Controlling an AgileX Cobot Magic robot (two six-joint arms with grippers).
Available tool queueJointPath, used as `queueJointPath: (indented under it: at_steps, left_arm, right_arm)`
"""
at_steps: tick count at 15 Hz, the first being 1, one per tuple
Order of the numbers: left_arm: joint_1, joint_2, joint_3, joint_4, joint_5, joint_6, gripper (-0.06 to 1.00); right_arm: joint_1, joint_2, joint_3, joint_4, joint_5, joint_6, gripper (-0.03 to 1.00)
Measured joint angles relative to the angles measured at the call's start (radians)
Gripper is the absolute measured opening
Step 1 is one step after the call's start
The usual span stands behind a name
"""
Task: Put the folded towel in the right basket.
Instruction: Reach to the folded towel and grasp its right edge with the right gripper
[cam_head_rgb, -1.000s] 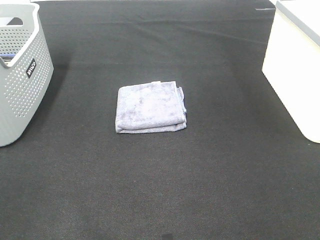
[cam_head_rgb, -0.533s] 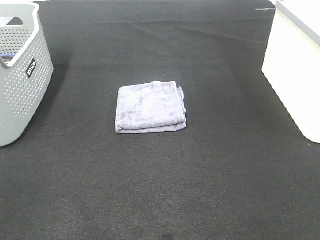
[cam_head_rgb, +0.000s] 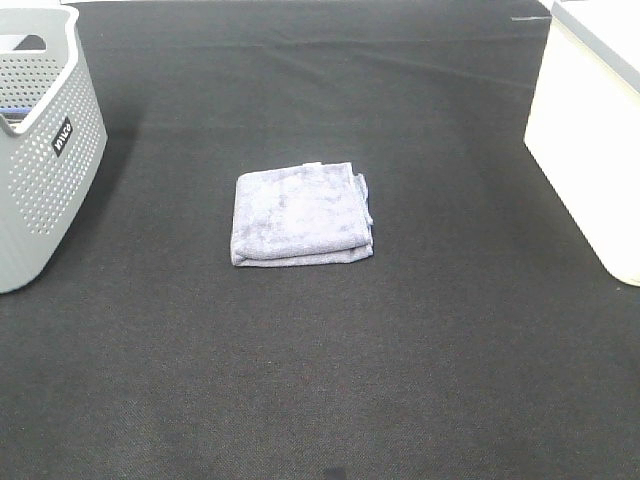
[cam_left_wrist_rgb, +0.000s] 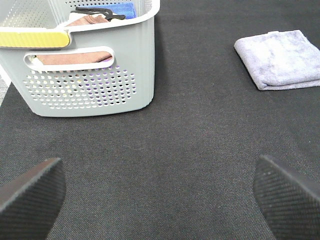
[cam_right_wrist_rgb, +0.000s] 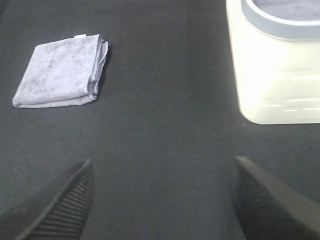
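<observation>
Folded towel (cam_head_rgb: 302, 214) unmoved over the last second, well apart from right basket (cam_head_rgb: 590, 150); left gripper (cam_left_wrist_rgb: 159, 195) and right gripper (cam_right_wrist_rgb: 162, 200) spread empty, pickup apparently unstarted.

Robot lab (plain blk mat (cam_head_rgb: 320, 380))

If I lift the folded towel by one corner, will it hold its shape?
Probably not: the towel is soft cloth in loose layers, seen at its open edge, so it would likely unfold and droop. It looks light. Pushed, it may bunch on the textured black mat.
</observation>
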Motion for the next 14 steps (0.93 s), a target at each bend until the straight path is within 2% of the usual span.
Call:
queueJointPath:
  at_steps: [3, 9, 11, 14]
  left_arm:
    - [0.000, 0.000, 0.000, 0.000, 0.000, 0.000, 0.97]
    - [0.000, 0.000, 0.000, 0.000, 0.000, 0.000, 0.97]
    - [0.000, 0.000, 0.000, 0.000, 0.000, 0.000, 0.97]
    - [0.000, 0.000, 0.000, 0.000, 0.000, 0.000, 0.97]
  right_arm:
    - [0.000, 0.249, -0.184, 0.023, 0.023, -0.028, 0.71]
    - [0.000, 0.733, -0.569, 0.058, 0.209, -0.073, 0.71]
    - [0.000, 0.881, -0.701, 0.082, 0.237, -0.081, 0.71]
    - [0.000, 1.018, -0.812, 0.146, 0.239, -0.100, 0.71]
